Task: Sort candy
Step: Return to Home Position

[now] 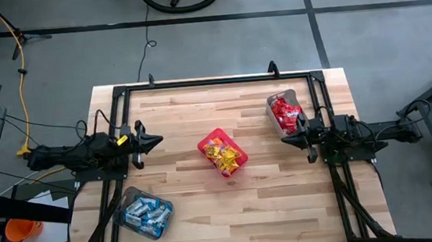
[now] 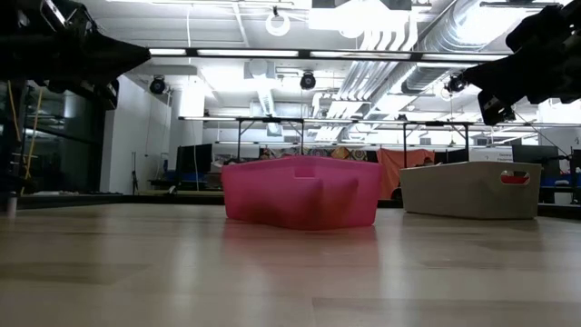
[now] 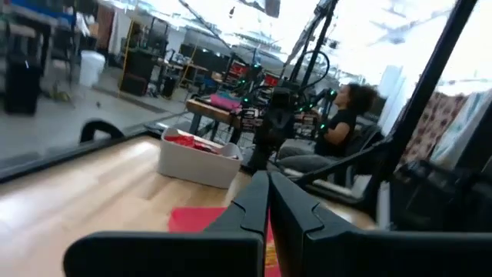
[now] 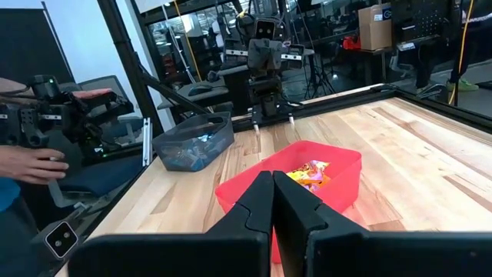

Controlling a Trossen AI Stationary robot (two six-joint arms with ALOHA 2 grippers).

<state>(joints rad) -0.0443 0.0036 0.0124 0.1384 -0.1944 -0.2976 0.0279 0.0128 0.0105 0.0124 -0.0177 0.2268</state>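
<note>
Flanking the red oblong plastic bin (image 1: 205, 142) of yellow wrapped candy (image 1: 227, 158), left gripper (image 1: 157, 142) and right gripper (image 1: 283, 139) hover, fingers pressed together.

Candy (image 1: 225, 158) sits in centre bin (image 1: 206, 139), far-right tub (image 1: 282, 94), seemingly near-left tub (image 1: 119, 217)

The table (image 1: 286, 201) is pale wood in jointed strips, smooth with a soft sheen. The red bin (image 2: 300, 195) is thin, slightly translucent plastic, and the yellow candy (image 1: 225, 156) in it has glossy wrappers. To the right of the red bin, the grey bin (image 2: 467, 191) is matt opaque plastic holding shiny red candy (image 1: 284, 115). To the left of the red bin, the clear tub (image 4: 192, 146) is smoky see-through plastic.
</note>
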